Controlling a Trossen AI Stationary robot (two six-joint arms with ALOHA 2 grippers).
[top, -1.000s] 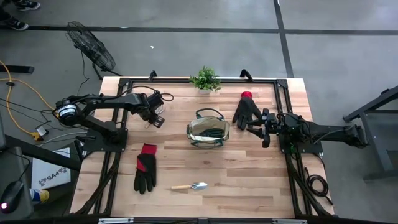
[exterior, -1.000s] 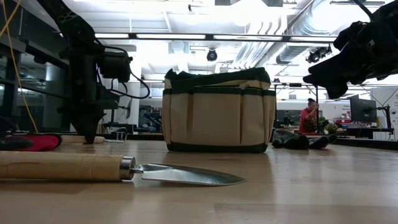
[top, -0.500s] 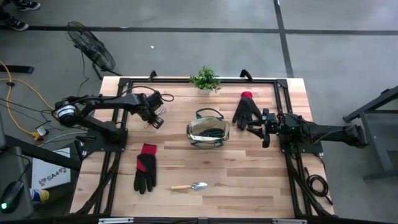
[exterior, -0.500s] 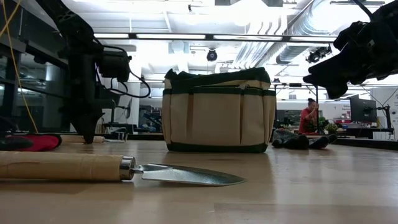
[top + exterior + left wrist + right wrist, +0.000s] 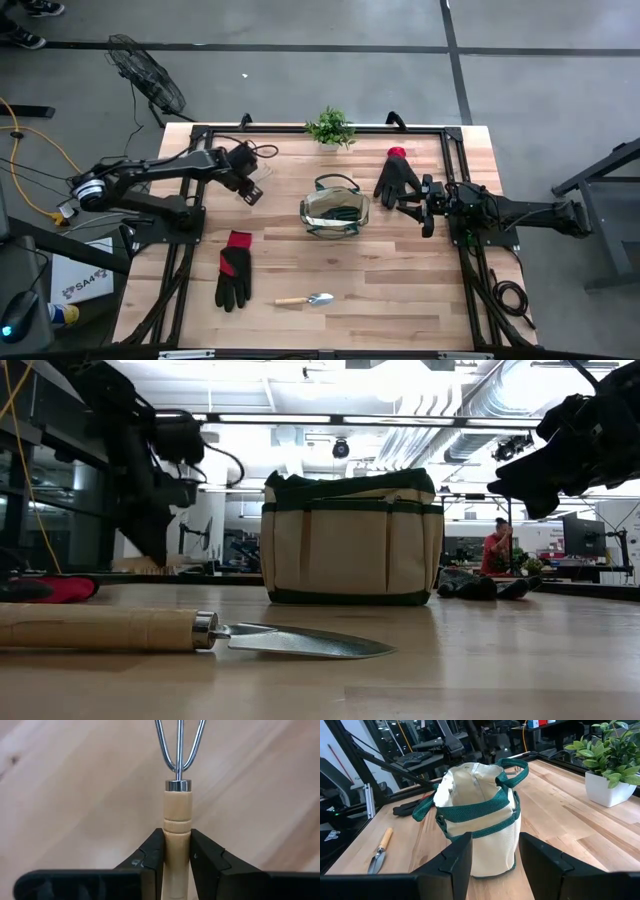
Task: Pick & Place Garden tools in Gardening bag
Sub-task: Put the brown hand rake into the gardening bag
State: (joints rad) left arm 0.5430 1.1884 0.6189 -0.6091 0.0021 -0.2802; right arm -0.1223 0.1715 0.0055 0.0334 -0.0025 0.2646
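Observation:
My left gripper [image 5: 249, 190] is at the table's far left, shut on a small hand rake [image 5: 177, 795] with a pale wooden handle and metal tines. The cream-and-green gardening bag [image 5: 335, 209] stands upright on its base at mid-table, open at the top. One black glove with a red cuff [image 5: 234, 268] lies flat near the left front, and another glove [image 5: 396, 176] lies at the far right. A wooden-handled trowel [image 5: 305, 299] lies near the front edge. My right gripper [image 5: 492, 862] is open on the bag's right, with nothing between its fingers. My left gripper pinches the rake's wooden handle [image 5: 177, 837] between its two fingers, below the metal collar. The fingers slant down from above, and the handle lies about level, crosswise between their tips, tined end ahead. The rake is off the tabletop [image 5: 140, 565].
A small potted plant [image 5: 330, 127] stands at the far edge behind the bag. A black metal frame [image 5: 200, 133] runs along the table's sides. Bare wood lies between the bag and the near glove and across the front right.
My left gripper has risen from the tabletop with the rake still held, and its wrist has rolled a little. The rake has come up off the wood. My right gripper and the other things have kept still.

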